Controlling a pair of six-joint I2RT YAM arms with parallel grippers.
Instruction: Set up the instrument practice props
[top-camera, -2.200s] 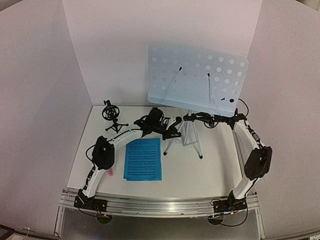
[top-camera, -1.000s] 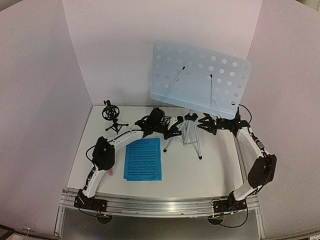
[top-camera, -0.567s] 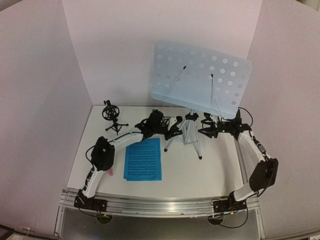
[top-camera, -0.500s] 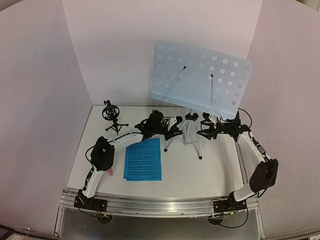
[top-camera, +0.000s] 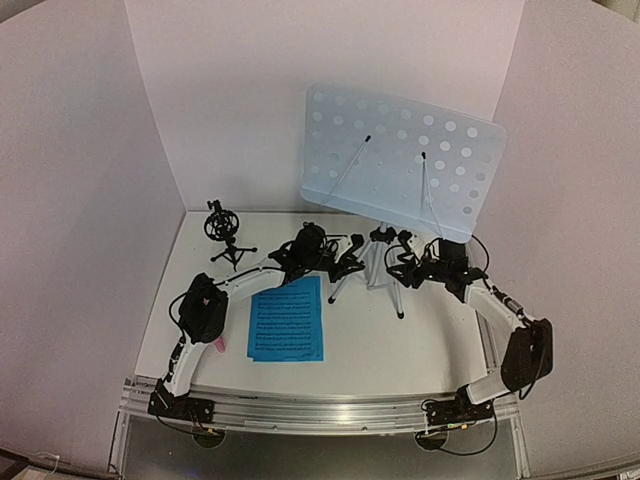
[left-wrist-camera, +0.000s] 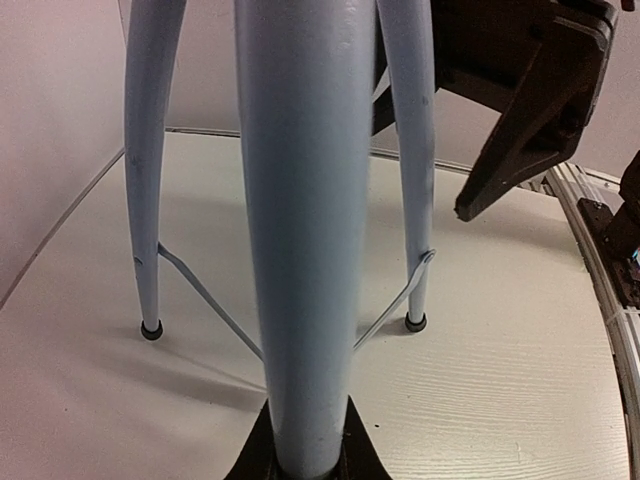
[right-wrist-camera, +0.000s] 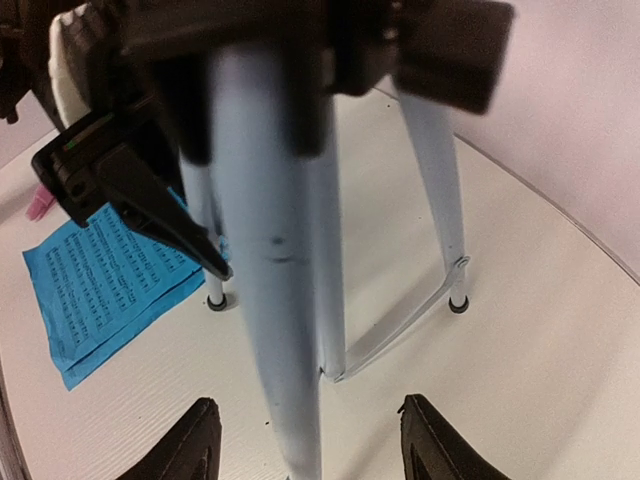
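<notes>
The pale blue perforated music stand (top-camera: 400, 160) stands on its pale blue tripod (top-camera: 383, 268) at mid-table. My left gripper (top-camera: 350, 264) is shut on one tripod leg (left-wrist-camera: 300, 250), which fills the left wrist view between the pinching jaws of the left gripper (left-wrist-camera: 305, 462). My right gripper (top-camera: 402, 264) is open at the tripod's right side. Its fingers (right-wrist-camera: 195, 445) stand wide on both sides of a leg (right-wrist-camera: 280, 260) without touching it. Blue music sheets (top-camera: 287, 318) lie flat by the left arm. The pink microphone (top-camera: 217, 346) peeks out beside that arm. The black mic holder (top-camera: 222, 232) stands at back left.
White walls close in the table at the back and on both sides. The tripod's rubber feet (left-wrist-camera: 151, 330) rest on the white tabletop. In the right wrist view the blue sheets (right-wrist-camera: 110, 285) lie behind the left gripper's finger (right-wrist-camera: 130, 190).
My right gripper has opened and come down from the tripod's neck to the tripod legs. The left gripper has kept its hold on the leg.
</notes>
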